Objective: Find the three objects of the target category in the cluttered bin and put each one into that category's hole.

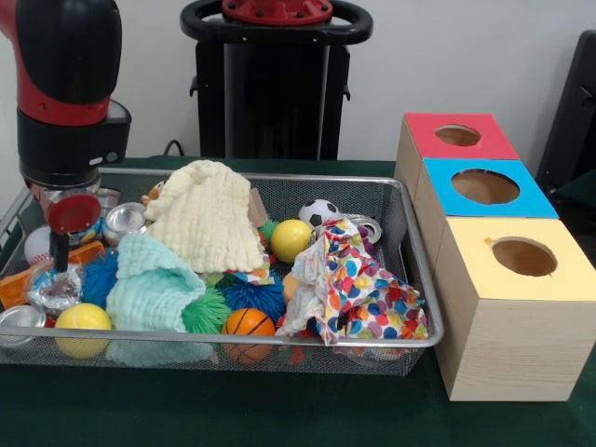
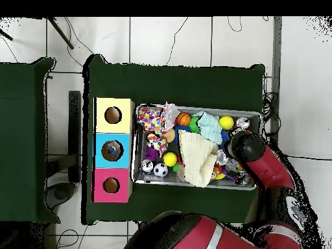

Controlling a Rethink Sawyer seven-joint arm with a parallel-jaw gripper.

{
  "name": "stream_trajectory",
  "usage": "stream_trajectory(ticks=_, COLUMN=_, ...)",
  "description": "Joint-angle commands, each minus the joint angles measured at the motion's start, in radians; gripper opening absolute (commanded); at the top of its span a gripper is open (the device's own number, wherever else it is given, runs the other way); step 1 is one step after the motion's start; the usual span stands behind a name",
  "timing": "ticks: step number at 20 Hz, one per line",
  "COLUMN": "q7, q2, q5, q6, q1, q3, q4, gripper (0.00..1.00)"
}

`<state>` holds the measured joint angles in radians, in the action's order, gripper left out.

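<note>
The silver wire-mesh bin [image 1: 414, 270] lies on the green table, full of clutter; it also shows in the overhead view [image 2: 194, 184]. My gripper [image 1: 59, 272] hangs low over the bin's left end in the front view. Its tip is right at a crinkly silvery-clear packet [image 1: 51, 291]. I cannot tell whether it touches or holds the packet. A bit of blue and white [image 1: 90, 230] shows behind the gripper; what it is stays unclear. In the overhead view my arm [image 2: 256, 159] hides the gripper and that end of the bin.
Three boxes with round holes stand beside the bin: red [image 1: 456, 140], blue [image 1: 484, 186], yellow [image 1: 521, 256]. In the bin lie a cream cloth [image 1: 209, 214], a mint cloth [image 1: 149, 284], a multicoloured cloth [image 1: 358, 289], metal cans [image 1: 124, 222], spiky balls [image 1: 101, 277] and other balls.
</note>
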<state>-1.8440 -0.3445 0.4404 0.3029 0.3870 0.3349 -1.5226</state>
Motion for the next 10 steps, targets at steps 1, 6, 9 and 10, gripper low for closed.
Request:
stream_trajectory(ticks=1, q7=-0.132, q2=0.030, q5=-0.020, q6=-0.028, q1=0.011, q3=-0.082, q4=0.055, gripper=0.00)
stream_trajectory(ticks=6, q7=-0.127, q2=0.036, q5=-0.023, q6=0.012, q1=0.001, q3=-0.064, q4=0.073, gripper=0.00)
stream_trajectory(ticks=9, q7=-0.137, q2=0.028, q5=-0.017, q6=0.032, q1=-0.007, q3=-0.053, q4=0.074, gripper=0.00)
stream_trajectory(ticks=10, q7=-0.144, q2=0.022, q5=-0.014, q6=0.045, q1=-0.015, q3=-0.044, q4=0.075, gripper=0.00)
